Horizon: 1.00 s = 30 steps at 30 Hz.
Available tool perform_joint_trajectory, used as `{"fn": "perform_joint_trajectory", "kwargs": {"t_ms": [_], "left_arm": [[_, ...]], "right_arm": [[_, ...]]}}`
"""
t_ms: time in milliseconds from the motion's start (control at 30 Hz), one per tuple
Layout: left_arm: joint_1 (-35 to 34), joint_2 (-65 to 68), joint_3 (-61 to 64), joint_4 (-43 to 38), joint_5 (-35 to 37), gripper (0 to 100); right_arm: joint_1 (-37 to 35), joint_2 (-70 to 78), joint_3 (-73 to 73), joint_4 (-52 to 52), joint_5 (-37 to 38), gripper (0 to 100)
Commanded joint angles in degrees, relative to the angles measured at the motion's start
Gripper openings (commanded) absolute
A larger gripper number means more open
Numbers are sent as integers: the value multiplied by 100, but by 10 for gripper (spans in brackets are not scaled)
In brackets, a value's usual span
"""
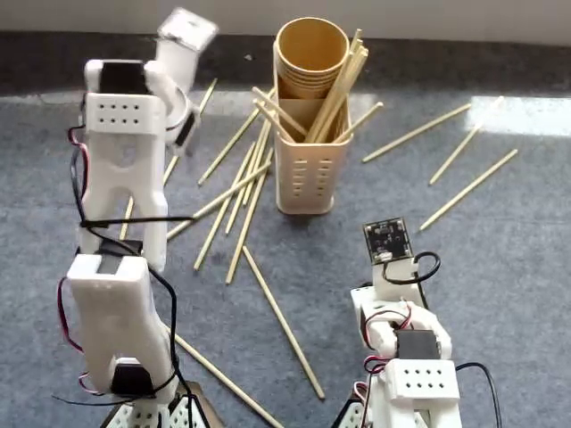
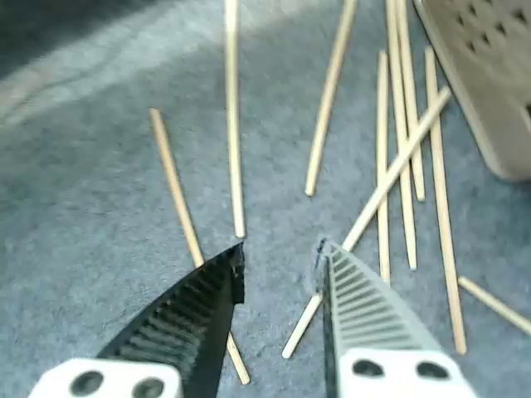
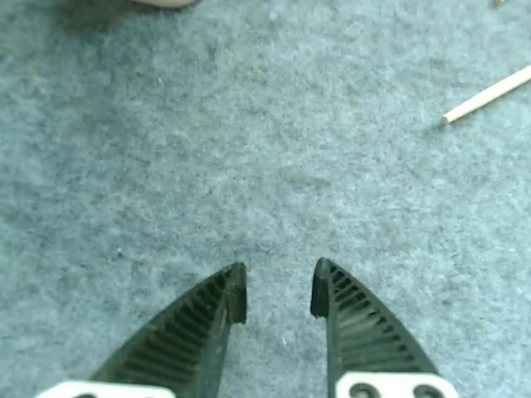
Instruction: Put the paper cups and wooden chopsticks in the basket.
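We've got the left gripper (image 2: pixel 278 253) part open over loose chopsticks (image 2: pixel 234 124) strewn across the carpet (image 1: pixel 500 267). In the middle the basket (image 1: pixel 310 183) stands upright, cups (image 1: pixel 310 53) stacked inside it and more chopsticks leaning beside them. Over on the right, the right gripper (image 3: pixel 278 286) is part open too, above carpet.

The grey cloth (image 1: pixel 500 267) over the table looks soft and fuzzy. The thin pale wooden chopsticks (image 2: pixel 233 124) look smooth and dull. The tan paper cups (image 1: pixel 310 53) are matt. The tall cream plastic basket (image 1: pixel 312 178) shines a little. The white plastic arm shells (image 1: pixel 120 169) look smooth.
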Motion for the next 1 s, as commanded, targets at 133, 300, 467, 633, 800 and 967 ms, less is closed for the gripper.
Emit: {"fn": "perform_joint_trajectory", "kwargs": {"t_ms": [133,300,467,633,800,967], "left_arm": [[470,1437,725,123,-1424,172],[778,2062,523,-167,-1415,173],[1024,2475,233,-158,-1407,172],[1024,2826,215,-158,-1407,168],[998,2976,215,-273,-1407,101],[558,2914,-101,-440,-1073,2]], "right_arm": [[40,-66,-13,-101,70,143],[40,-66,-4,-101,70,143],[40,-66,-4,-101,70,143],[40,-66,-4,-101,70,143],[40,-66,-4,-101,70,143],[40,-66,-4,-101,70,143]]}}
